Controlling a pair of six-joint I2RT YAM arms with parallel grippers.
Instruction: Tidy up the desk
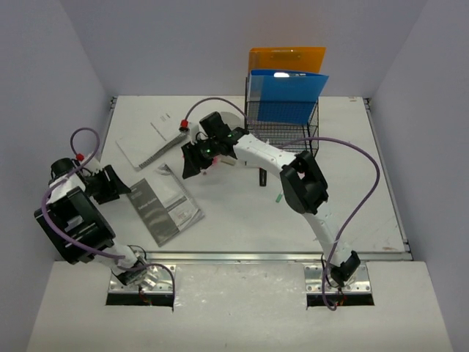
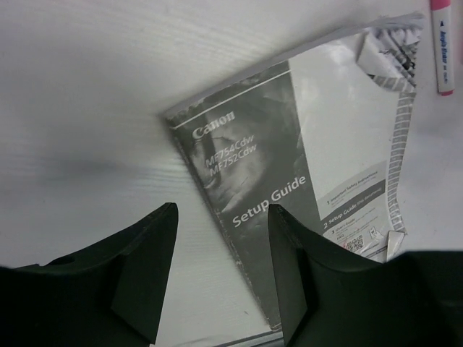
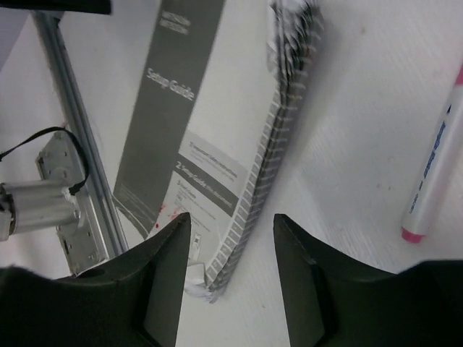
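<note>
Both claws spread and empty — left gripper [image 2: 223,213], right gripper [image 3: 231,220]. Setup guide [image 1: 165,205] lies flat on the desk [image 1: 352,198] directly ahead of the left gripper, long axis diagonal; left arm nearer.

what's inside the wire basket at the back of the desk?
A blue folder stands upright in the wire basket, an orange folder behind it. Anything behind or between them is covered.
</note>
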